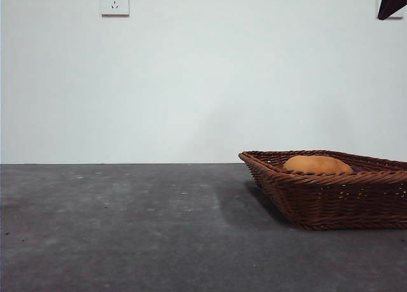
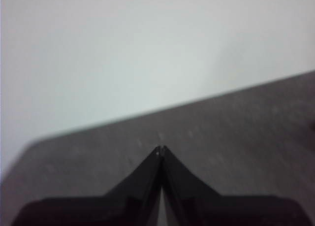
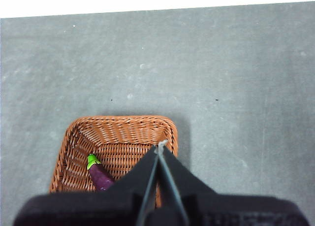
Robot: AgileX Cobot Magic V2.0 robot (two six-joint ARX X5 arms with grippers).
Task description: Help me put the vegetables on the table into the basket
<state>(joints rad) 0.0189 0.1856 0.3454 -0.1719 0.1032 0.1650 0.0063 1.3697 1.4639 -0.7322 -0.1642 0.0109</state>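
The brown wicker basket (image 1: 331,190) stands on the dark grey table (image 1: 127,228) at the right. The orange-tan potato (image 1: 317,165) lies inside it. In the right wrist view the basket (image 3: 118,132) shows from above with the dark purple vegetable (image 3: 100,176), green-capped, lying in it. The bumpy yellow one is hidden or out of view. My right gripper (image 3: 160,146) is shut and empty, high above the basket; it shows as a dark tip (image 1: 391,0) at the top right corner. My left gripper (image 2: 161,149) is shut and empty over bare table.
A white wall with a socket (image 1: 114,0) rises behind the table's far edge (image 1: 121,163). The basket's rim (image 1: 254,157) reaches toward the table's middle.
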